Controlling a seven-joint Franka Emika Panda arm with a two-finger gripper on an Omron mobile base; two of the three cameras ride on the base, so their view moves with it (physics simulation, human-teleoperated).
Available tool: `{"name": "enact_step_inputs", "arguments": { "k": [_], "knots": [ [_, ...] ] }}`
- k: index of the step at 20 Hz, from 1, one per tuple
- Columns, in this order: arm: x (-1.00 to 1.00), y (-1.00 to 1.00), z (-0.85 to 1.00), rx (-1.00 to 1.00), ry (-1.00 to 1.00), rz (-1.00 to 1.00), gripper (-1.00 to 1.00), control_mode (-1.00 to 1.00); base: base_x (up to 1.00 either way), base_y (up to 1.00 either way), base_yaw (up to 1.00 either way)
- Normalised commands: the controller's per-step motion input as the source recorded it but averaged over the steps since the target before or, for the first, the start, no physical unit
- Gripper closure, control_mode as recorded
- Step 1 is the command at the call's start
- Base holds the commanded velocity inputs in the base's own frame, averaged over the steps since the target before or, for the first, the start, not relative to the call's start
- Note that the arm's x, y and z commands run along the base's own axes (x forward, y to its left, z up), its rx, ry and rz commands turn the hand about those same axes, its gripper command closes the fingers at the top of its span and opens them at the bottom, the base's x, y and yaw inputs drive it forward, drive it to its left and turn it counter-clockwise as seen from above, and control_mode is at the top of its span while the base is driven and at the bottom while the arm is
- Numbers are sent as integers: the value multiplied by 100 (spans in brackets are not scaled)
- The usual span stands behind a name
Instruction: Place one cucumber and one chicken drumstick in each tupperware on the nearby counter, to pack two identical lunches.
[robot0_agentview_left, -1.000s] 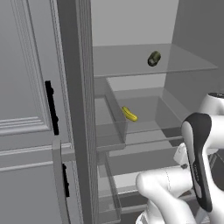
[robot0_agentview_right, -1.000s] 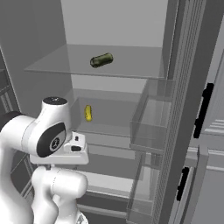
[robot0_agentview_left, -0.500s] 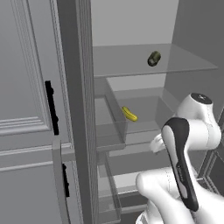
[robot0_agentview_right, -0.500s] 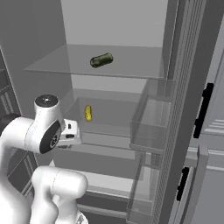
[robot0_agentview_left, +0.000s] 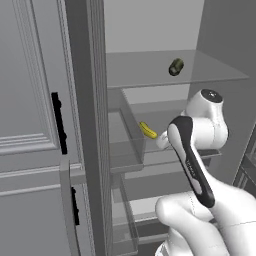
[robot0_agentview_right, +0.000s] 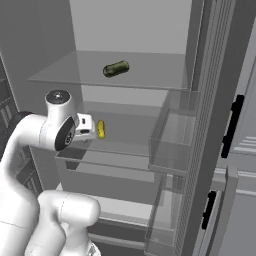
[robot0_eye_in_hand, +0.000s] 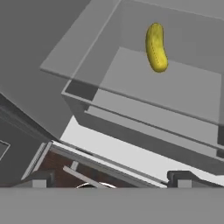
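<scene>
Dark-tipped pincer (robot0_eye_in_hand: 112, 179) stands wide, both tips spread far apart at the bottom of the hand view, nothing between them. Landmark: the middle shelf (robot0_agentview_right: 125, 150) of the open fridge. The pincer is level with that shelf, at its front, held apart from the yellow-green cucumber (robot0_eye_in_hand: 156, 47), which lies on the shelf toward the back (robot0_agentview_right: 101, 129) (robot0_agentview_left: 147, 130). Above the middle shelf, a dark green cucumber (robot0_agentview_right: 116, 68) (robot0_agentview_left: 175, 66) lies on the top glass shelf (robot0_agentview_right: 65, 75). Beside the middle shelf, clear door bins (robot0_agentview_right: 172, 145) hang on the open fridge door. Below it, a paler lower shelf (robot0_eye_in_hand: 118, 151).
</scene>
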Motion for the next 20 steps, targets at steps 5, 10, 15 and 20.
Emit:
{"name": "enact_step_inputs", "arguments": {
  "k": [5, 10, 15, 20],
  "knots": [
    [66, 0, -54, 0, -15, 0, -100, -100, 0, 0, 0],
    [81, 0, -12, 0, -4, -3, -100, -100, 0, 0, 0],
    [100, 0, 0, 0, 1, -7, -100, -100, 0, 0, 0],
    [91, 0, 0, 0, 6, -3, -100, -100, 0, 0, 0]
  ]
}}
